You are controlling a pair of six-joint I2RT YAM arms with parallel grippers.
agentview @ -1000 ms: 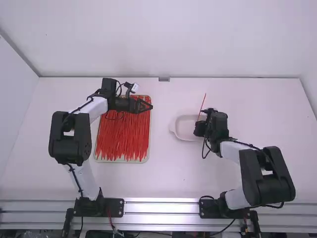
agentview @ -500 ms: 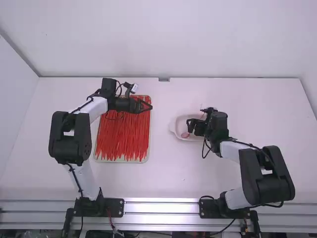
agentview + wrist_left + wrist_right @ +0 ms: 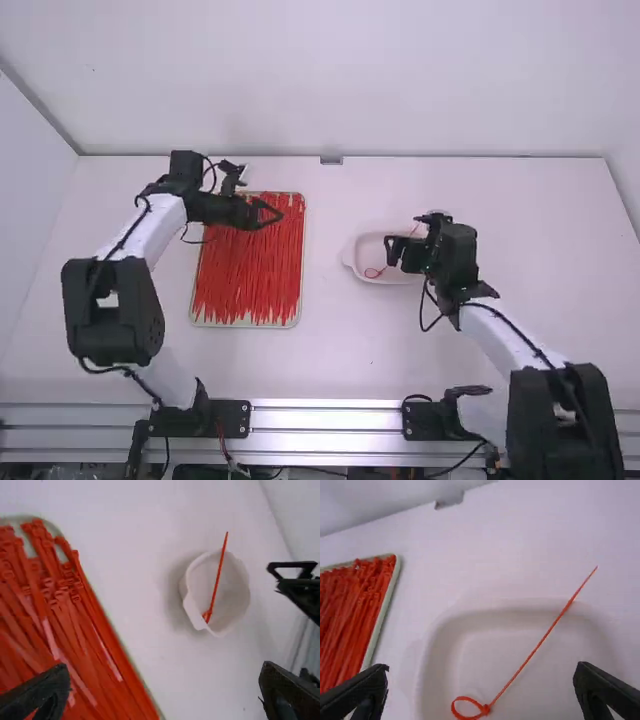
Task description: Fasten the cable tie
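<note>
Red cable tie [image 3: 540, 639], already looped shut, lies in the white bowl [image 3: 436, 645], so this one looks done. The right end effector [image 3: 398, 252] is spread empty beside it, and the left end effector [image 3: 262, 212] is spread above the tray [image 3: 301, 270] of loose ties.

Robot lab: white table [image 3: 560, 200], aluminium rail [image 3: 320, 415]

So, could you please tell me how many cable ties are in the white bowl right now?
1: a red cable tie lies in the white bowl, looped at one end, its tail resting across the rim. Nothing there seems hidden.
</note>
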